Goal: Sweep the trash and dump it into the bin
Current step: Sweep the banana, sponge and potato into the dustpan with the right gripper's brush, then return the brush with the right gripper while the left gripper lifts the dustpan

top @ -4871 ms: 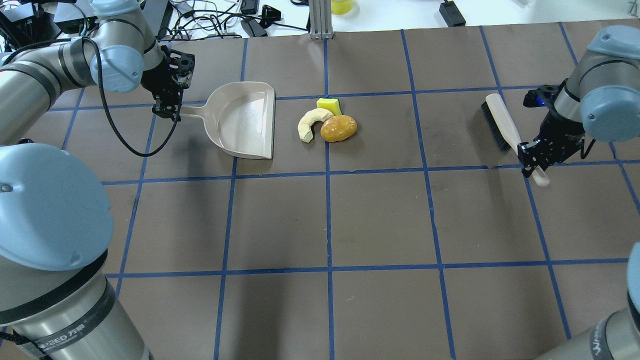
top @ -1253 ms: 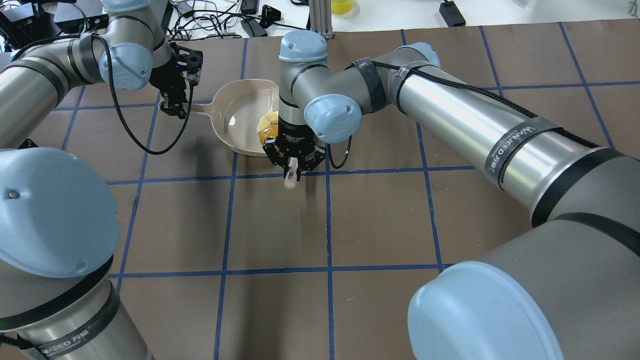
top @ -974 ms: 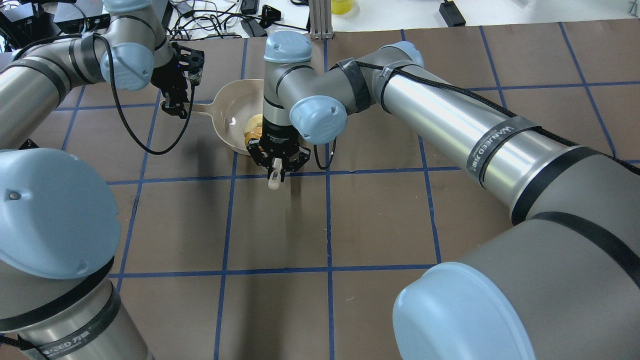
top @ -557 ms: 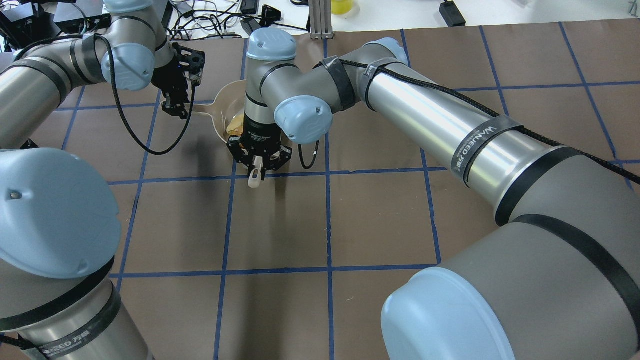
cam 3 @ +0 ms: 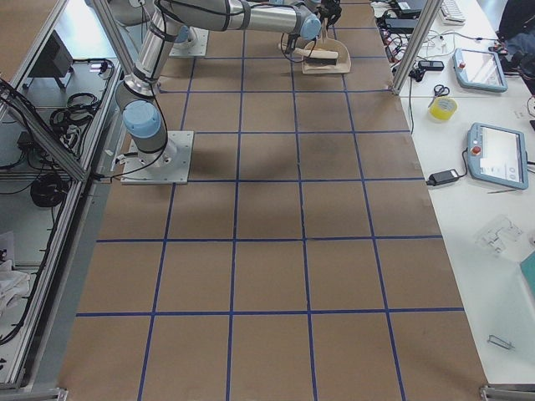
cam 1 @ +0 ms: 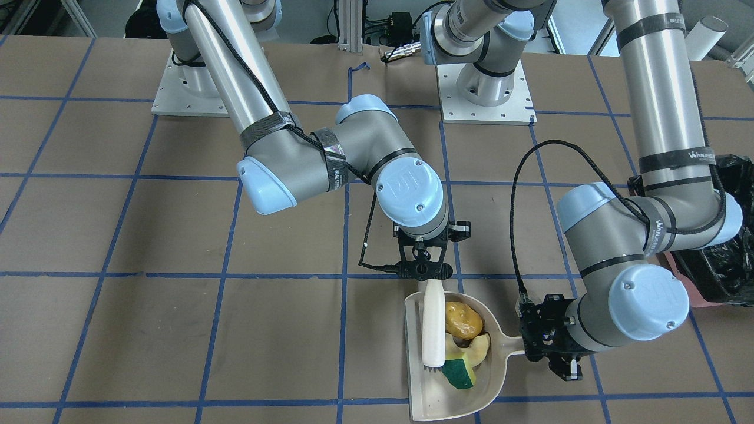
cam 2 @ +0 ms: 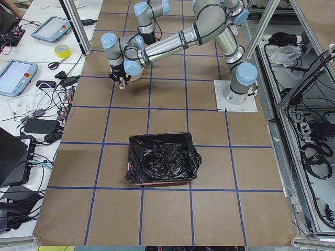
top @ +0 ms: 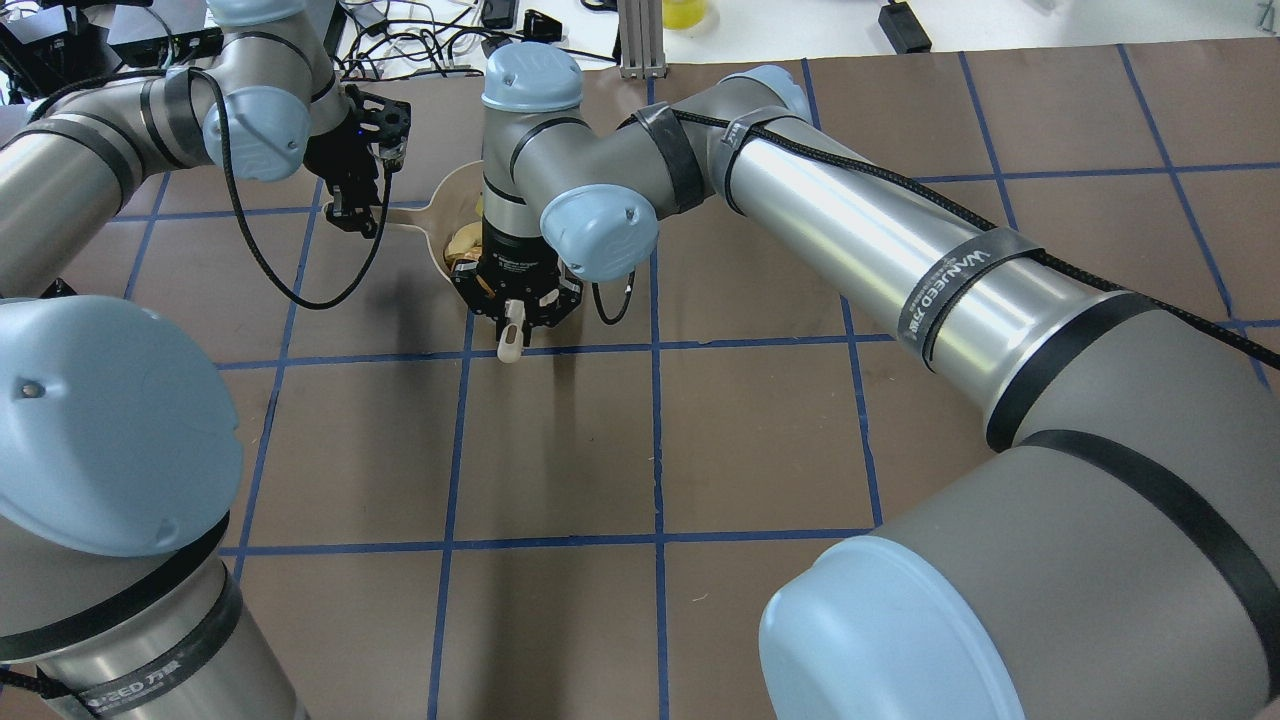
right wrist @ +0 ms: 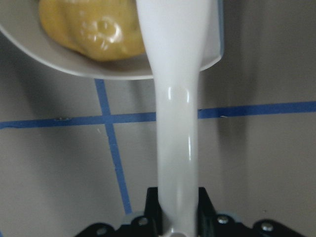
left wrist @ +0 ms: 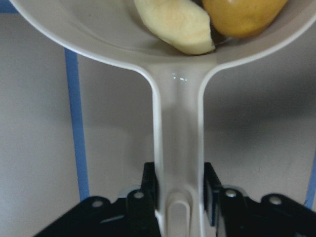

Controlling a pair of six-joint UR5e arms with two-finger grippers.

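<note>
The golden-brown lump (cam 1: 463, 318), the beige crescent slice (cam 1: 478, 348) and the yellow-green sponge (cam 1: 458, 373) lie inside the beige dustpan (cam 1: 450, 403). My right gripper (cam 1: 425, 274) is shut on the handle of a white brush (cam 1: 433, 324), whose head lies in the pan against the trash. My left gripper (cam 1: 532, 347) is shut on the dustpan handle (left wrist: 177, 148) and holds the pan on the table. The pink bin with its black bag (cam 2: 137, 141) stands well apart, at the table's left end.
The bin's black bag (cam 1: 718, 259) shows at the right edge of the front-facing view, behind my left arm. Cables and devices (top: 430, 40) lie beyond the table's far edge. Blue tape lines (top: 655, 450) grid the brown table.
My right gripper has swept the brush to the left, pushing all three trash items from the table into the dustpan. My left gripper has kept hold of the dustpan handle, nearly still.
</note>
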